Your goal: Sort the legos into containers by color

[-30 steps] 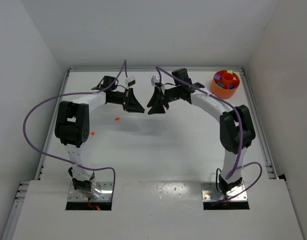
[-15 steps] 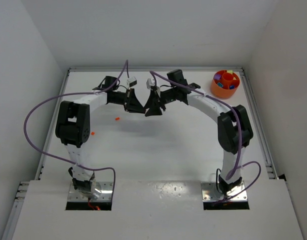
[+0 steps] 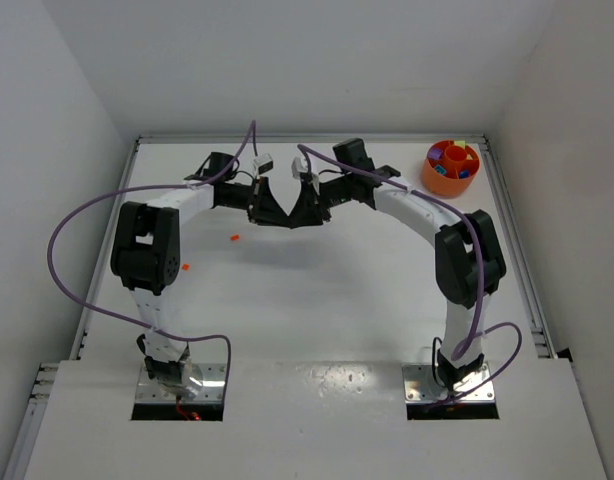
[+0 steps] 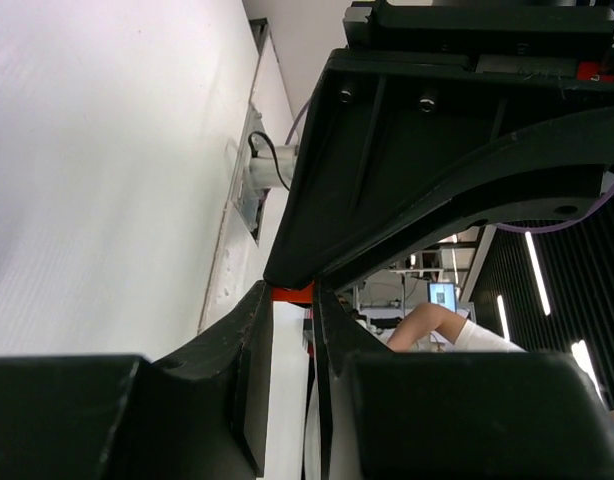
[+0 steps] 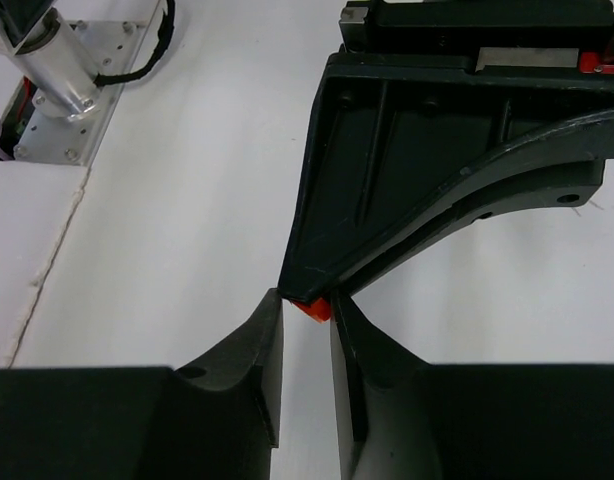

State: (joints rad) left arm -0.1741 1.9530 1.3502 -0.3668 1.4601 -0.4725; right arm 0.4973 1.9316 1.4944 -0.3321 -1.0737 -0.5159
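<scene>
Orange-red brick (image 5: 312, 308) | left fingers (image 4: 249, 330) nearly closed, pinching it | right fingers (image 5: 262, 345) narrow around it, grip unclear | I confirm clamp before left releases.

Orange-red lego (image 5: 313, 308) mostly hidden between the jaws, a mere sliver in both wrist views.
</scene>
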